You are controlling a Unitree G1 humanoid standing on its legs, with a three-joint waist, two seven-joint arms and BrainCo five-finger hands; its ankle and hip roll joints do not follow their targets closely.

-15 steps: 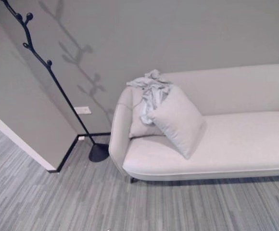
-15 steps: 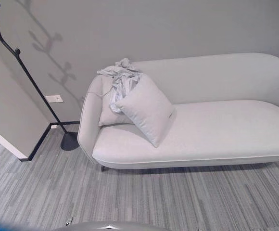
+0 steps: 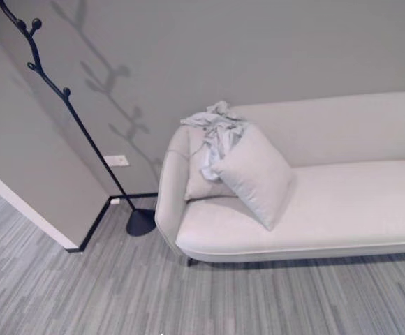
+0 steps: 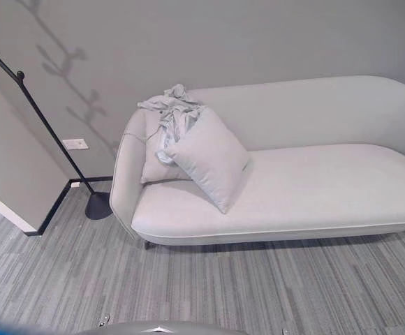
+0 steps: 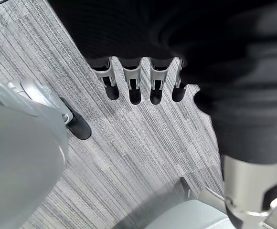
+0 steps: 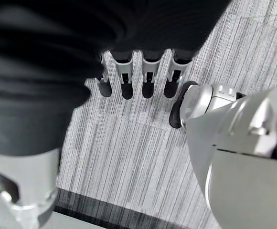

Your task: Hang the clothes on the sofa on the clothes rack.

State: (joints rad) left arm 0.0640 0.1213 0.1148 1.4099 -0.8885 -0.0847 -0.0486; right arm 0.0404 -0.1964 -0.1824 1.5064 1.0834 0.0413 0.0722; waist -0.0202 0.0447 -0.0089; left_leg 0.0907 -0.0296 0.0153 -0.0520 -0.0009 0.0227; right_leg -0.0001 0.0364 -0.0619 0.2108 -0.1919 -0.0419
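Observation:
A crumpled pale grey garment (image 3: pixel 217 124) lies over the left end of the white sofa (image 3: pixel 342 209), draped over the rear cushion and partly behind the front one; it shows again as the garment (image 4: pixel 174 110). The black coat rack (image 3: pixel 63 98) with knobbed branches stands left of the sofa, against the wall corner; its round base (image 3: pixel 141 222) rests on the floor. My left hand (image 5: pixel 133 78) hangs over the striped carpet with fingers straight and holds nothing. My right hand (image 6: pixel 138 76) also hangs over the carpet, fingers straight and empty.
Two pale cushions (image 3: pixel 255 174) lean at the sofa's left end, just below the garment. A grey wall with a white socket (image 3: pixel 116 160) runs behind. A wall corner with a dark skirting (image 3: pixel 94 223) juts out at the left. Striped grey carpet (image 3: pixel 119 293) lies before the sofa.
The whole picture has shifted slightly left and down, so the camera has moved. The garment, sofa and rack lie as before.

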